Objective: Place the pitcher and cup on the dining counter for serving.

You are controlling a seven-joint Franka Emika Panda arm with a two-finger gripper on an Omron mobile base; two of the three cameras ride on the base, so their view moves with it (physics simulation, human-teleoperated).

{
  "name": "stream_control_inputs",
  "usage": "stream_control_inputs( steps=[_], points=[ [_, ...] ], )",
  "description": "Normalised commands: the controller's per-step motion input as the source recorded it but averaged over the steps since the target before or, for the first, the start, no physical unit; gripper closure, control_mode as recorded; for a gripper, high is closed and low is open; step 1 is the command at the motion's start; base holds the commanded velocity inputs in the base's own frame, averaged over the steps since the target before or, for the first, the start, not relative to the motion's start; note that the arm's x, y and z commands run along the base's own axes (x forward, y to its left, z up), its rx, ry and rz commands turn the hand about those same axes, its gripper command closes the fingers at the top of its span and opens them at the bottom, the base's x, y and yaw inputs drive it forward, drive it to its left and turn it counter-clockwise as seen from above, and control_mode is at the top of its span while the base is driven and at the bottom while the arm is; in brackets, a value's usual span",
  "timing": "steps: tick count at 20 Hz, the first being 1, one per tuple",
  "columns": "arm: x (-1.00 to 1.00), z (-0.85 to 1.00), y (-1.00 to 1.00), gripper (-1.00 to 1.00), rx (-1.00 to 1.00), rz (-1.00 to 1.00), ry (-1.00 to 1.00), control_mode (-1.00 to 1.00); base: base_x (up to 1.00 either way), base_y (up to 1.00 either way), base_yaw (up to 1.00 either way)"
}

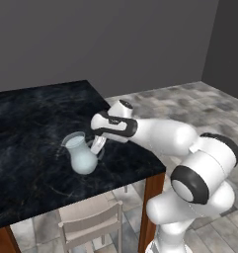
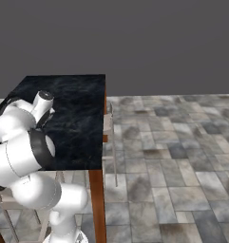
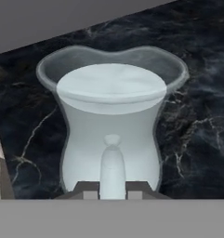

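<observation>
My jaws are pinched on the loop handle [image 3: 112,162] of the pitcher [image 1: 82,154], which looks like it's tilted to the left over the dining counter [image 1: 26,123] near its front edge. I'd set it upright, let go gently and back straight off. Can't see the cup, and my fingertips are mostly cut off.

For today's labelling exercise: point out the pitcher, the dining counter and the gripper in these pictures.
pitcher [image 1: 82,157], left base view, on its rounded belly.
dining counter [image 1: 26,123], left base view, on bare black marbled top.
gripper [image 1: 98,147], left base view, at the fingertips closed on the pitcher's handle.
</observation>
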Motion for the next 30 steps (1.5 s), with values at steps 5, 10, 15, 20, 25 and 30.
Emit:
stream_control_inputs(
  steps=[5, 10, 15, 20, 25, 30],
  points=[
    [-0.06, -0.28, 0.00, 1.00, 0.00, 0.00, -0.10, -1.00, 0.00, 0.00, 0.00],
    [-0.07, -0.25, -0.05, 1.00, 0.00, 0.00, -0.03, -1.00, 0.00, 0.00, 0.00],
    [-0.04, -0.06, -0.06, -1.00, 0.00, 0.00, 0.01, -1.00, 0.00, 0.00, 0.00],
    [0.00, 0.00, -0.04, -1.00, 0.00, 0.00, 0.00, -1.00, 0.00, 0.00, 0.00],
    [-0.11, 0.16, -0.42, -1.00, 0.00, 0.00, 0.00, -1.00, 0.00, 0.00, 0.00],
    [-0.27, 0.26, -0.70, -1.00, 0.00, 0.00, 0.00, -1.00, 0.00, 0.00, 0.00]
  ],
)
